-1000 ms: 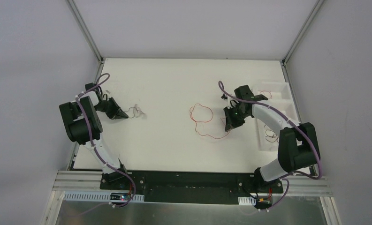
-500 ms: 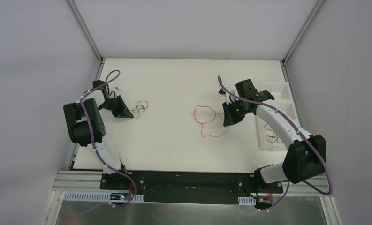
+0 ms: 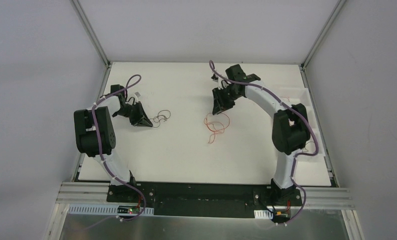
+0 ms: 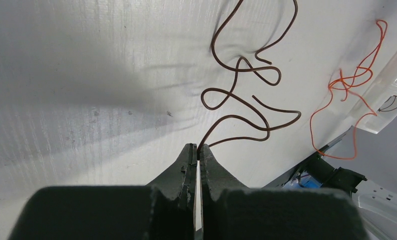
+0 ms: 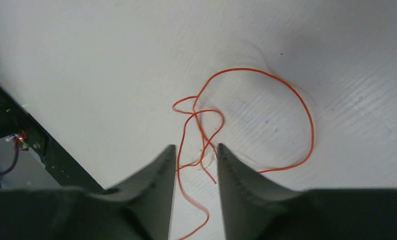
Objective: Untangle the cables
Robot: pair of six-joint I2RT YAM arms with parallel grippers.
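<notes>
A dark brown curly cable (image 4: 235, 118) lies on the white table, and my left gripper (image 4: 199, 148) is shut on a bend in it. In the top view this gripper (image 3: 149, 123) is at the left, with the dark cable (image 3: 160, 118) trailing to its right. A thin orange-red cable (image 5: 306, 107) lies bunched in loops mid-table. My right gripper (image 5: 195, 148) is open just above it, with strands showing between the fingers. In the top view the right gripper (image 3: 217, 110) is at the far side of the orange cable (image 3: 217, 126). The two cables lie apart.
A white tray (image 3: 300, 95) stands along the right edge of the table (image 3: 186, 155), partly behind the right arm. The orange cable (image 4: 354, 82) and the tray's corner (image 4: 386, 107) show at the right of the left wrist view. Metal frame posts stand at the back corners.
The right arm has swung left and towards the far side; the orange cable stayed mid-table and is now bunched up. The left gripper moved a little to the right with the dark cable.
</notes>
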